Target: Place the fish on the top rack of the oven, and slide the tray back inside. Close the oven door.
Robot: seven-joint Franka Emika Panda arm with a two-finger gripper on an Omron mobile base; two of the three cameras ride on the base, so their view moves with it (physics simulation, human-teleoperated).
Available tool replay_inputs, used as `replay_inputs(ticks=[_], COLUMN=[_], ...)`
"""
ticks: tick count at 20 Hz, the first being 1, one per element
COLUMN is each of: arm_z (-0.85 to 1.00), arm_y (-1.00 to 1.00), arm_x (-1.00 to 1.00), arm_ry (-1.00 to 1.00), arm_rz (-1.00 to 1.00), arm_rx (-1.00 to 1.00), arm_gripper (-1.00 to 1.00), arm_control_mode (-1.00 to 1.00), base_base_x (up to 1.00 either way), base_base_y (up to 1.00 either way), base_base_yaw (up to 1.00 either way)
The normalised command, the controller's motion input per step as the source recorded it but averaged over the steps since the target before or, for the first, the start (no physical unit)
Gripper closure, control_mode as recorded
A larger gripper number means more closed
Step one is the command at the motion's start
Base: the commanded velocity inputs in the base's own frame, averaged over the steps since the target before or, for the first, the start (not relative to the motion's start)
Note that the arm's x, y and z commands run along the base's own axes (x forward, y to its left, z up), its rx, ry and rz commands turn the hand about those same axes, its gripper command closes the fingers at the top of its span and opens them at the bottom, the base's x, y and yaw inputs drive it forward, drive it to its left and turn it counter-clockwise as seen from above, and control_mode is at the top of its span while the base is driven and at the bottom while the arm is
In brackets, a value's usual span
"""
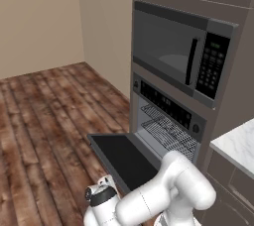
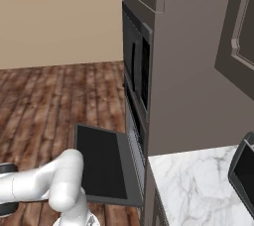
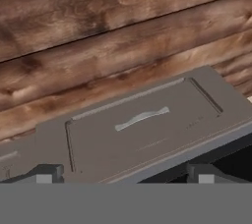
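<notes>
The oven [image 1: 166, 103] sits below the microwave, and its door [image 1: 124, 158] hangs fully open, lying flat over the floor. The same door [image 2: 101, 163] appears as a dark glass panel in the right base view. Two wire racks sit in the cavity, the top rack [image 1: 159, 112] above a lower one [image 1: 171, 133]. My arm is folded low in front of the door. In the hand view my gripper [image 3: 124, 175] is open, its fingertips [image 3: 45, 174] wide apart with nothing between them, over a grey panel with a silver handle [image 3: 141, 118].
A microwave [image 1: 178, 56] with a side keypad is above the oven. A white marble counter [image 2: 198, 185] lies to the right, with a dark appliance [image 2: 244, 170] at its edge. Wooden floor [image 1: 44, 121] stretches out to the left.
</notes>
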Motion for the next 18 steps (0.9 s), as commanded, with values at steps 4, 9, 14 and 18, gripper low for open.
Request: replay_inputs(ticks=[4, 9, 14, 18], arm_z=[-1.0, -1.0, -0.58, -0.15], arm_y=[-0.54, -0.74, -0.96, -1.0], arm_x=[0.62, 0.55, 0.42, 0.33], arm_ry=[-0.06, -0.1, -0.03, 0.0], arm_rz=[-0.11, -0.13, -0.13, -0.11], arm_rx=[-0.2, -0.22, -0.23, -0.28], arm_gripper=[-1.0, -1.0, -1.0, -1.0], arm_control_mode=[-1.0, -1.0, -1.0, -1.0], base_base_x=[0.0, 0.0, 0.0, 0.0], base_base_y=[0.0, 0.0, 0.0, 0.0], base_base_yaw=[0.0, 0.0, 0.0, 0.0])
